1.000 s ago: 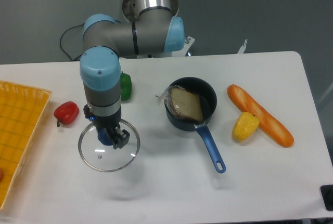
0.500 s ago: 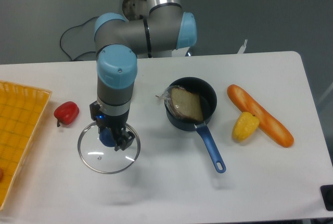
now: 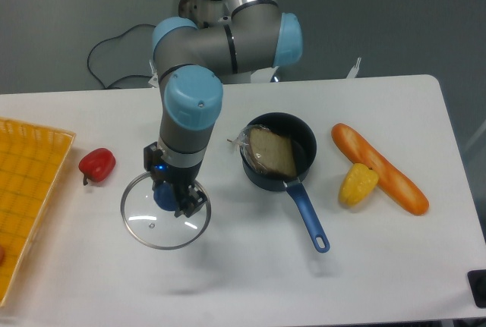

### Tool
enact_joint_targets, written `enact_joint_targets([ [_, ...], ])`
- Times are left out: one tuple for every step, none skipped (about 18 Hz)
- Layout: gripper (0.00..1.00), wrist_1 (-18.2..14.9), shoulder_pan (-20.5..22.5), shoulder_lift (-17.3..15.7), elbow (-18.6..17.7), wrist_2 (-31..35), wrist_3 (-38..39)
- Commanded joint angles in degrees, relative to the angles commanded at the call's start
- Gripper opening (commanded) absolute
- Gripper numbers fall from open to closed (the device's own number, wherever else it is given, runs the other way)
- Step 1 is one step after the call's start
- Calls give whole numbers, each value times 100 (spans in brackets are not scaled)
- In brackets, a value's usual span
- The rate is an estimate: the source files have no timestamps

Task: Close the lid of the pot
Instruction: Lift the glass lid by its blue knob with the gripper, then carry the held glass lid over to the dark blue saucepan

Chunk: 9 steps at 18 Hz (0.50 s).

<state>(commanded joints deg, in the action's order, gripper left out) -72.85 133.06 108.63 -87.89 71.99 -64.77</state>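
the gripper (image 3: 173,196) is clamped on the lid's (image 3: 165,215) blue knob; the pot (image 3: 279,152) sits to the camera's right and slightly farther back, handle pointing toward the camera.

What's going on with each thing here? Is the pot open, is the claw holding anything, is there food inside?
pot: open, wrapped sandwich inside, handle toward the table's near edge
wrapped sandwich: lying in the pot
lid: off the pot, left of it, knob in the gripper
gripper: shut on the lid's blue knob
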Motion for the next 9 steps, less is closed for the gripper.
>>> enact_joint_targets([
  [57, -36, 97, -70, 0, -114, -1],
  [57, -36, 185, -149, 9, -263, -9],
  [57, -36, 281, -176, 9, -404, -27],
  [57, -36, 326, -176, 9, -466, -53],
  [57, -45, 343, -176, 0, -493, -88],
  [57, -97, 370, -176, -9, -502, -97],
  [57, -193, 396, -193, -26, -510, -106],
  [57, -246, 475, -202, -26, -563, -132],
  [57, -290, 528, -211, -52, -676, -176],
])
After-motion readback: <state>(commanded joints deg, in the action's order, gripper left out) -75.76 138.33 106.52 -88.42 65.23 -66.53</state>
